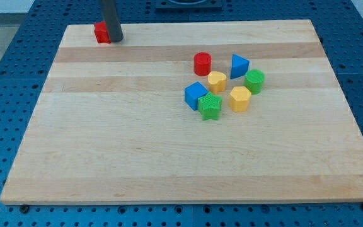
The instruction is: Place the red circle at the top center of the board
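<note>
At the table's [106, 157] far left corner, my tip [115, 39] touches a red block [101, 32]; there are no jaws. The red circle [202, 64] sits right of centre, crowded: pushing carelessly could drag the yellow block [217, 81] along.

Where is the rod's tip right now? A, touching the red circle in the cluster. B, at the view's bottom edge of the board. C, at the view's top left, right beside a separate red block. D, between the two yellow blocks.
C: my tip sits at the view's top left corner of the board, right against a small red block, far from the red circle in the cluster.
</note>
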`<state>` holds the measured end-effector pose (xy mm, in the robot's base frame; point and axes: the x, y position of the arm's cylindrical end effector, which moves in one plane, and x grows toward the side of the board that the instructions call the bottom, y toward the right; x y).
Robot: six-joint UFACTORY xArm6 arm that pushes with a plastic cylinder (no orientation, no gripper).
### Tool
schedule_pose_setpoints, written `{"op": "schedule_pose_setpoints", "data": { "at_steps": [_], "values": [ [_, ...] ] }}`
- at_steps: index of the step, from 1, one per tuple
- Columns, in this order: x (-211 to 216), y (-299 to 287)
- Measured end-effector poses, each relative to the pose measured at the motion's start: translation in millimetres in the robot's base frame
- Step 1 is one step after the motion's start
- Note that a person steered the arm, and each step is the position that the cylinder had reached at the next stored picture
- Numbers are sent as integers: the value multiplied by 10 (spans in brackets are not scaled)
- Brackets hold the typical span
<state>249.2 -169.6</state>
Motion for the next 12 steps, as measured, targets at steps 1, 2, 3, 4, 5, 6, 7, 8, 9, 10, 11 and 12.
{"op": "schedule_pose_setpoints", "data": {
  "at_steps": [1, 2, 3, 4, 5, 6, 7, 8, 9, 10, 11, 12],
  "values": [
    [323, 79],
    [734, 277],
    [1164, 711],
    [1432, 1258],
    [1439, 1797],
    [1432, 2253],
    [1365, 2448],
    [1267, 2392],
    [1172, 2300],
    [1057, 2176],
    [1126, 2047],
    [1282, 1859]
  ]
}}
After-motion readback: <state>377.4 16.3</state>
